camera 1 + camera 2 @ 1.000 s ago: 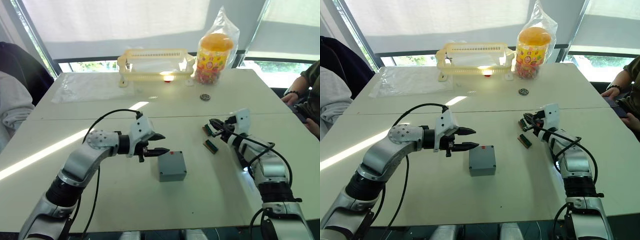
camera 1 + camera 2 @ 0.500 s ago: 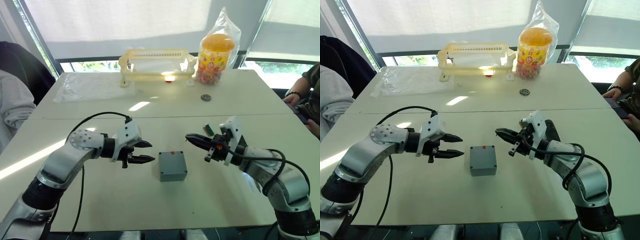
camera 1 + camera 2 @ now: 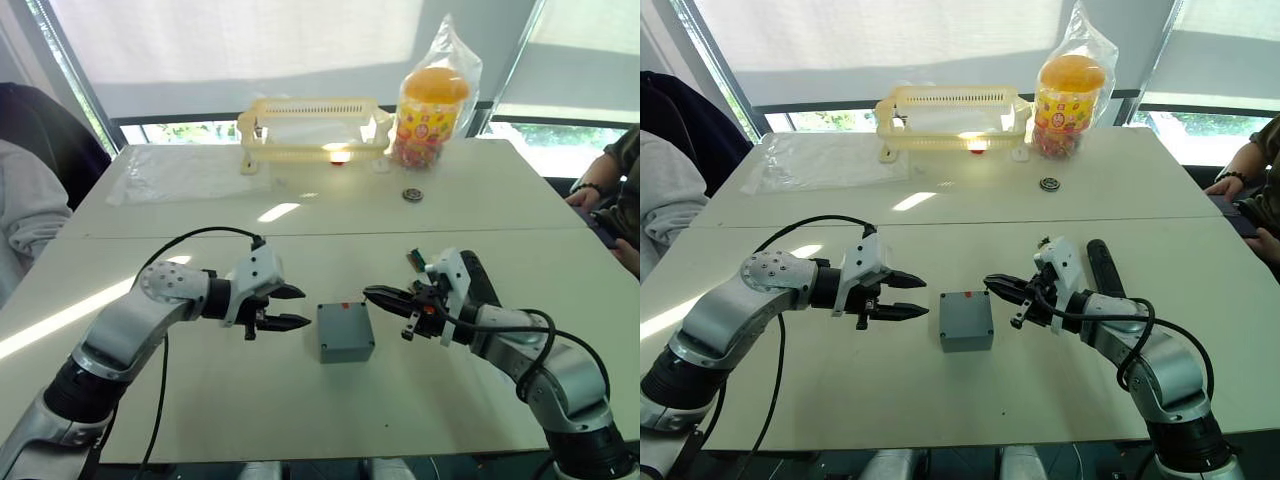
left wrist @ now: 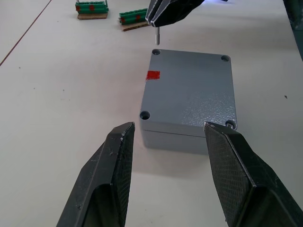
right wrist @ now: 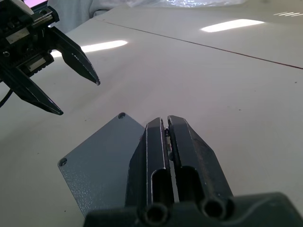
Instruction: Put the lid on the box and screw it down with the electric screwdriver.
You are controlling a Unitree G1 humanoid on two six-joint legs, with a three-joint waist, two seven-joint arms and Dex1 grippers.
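The grey box [image 3: 344, 332], lid [image 4: 191, 87] on and red-marked, sat mid-table [image 3: 300, 420] between the left gripper [image 3: 292, 307], jaws apart and empty, and the right gripper [image 3: 377, 296], jaws pinching a small screw [image 4: 157, 35] over its corner.

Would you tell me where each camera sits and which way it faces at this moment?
Eye views: on the head, facing forward and down over the table; both arms show, left gripper and right gripper flanking the box.
Left wrist view: on the left wrist, facing along its open fingers at the lid and the right gripper's thin metal pin.
Right wrist view: on the right wrist, facing along its shut fingers across the lid toward the left gripper.
Shared: both wrist views show the lid.
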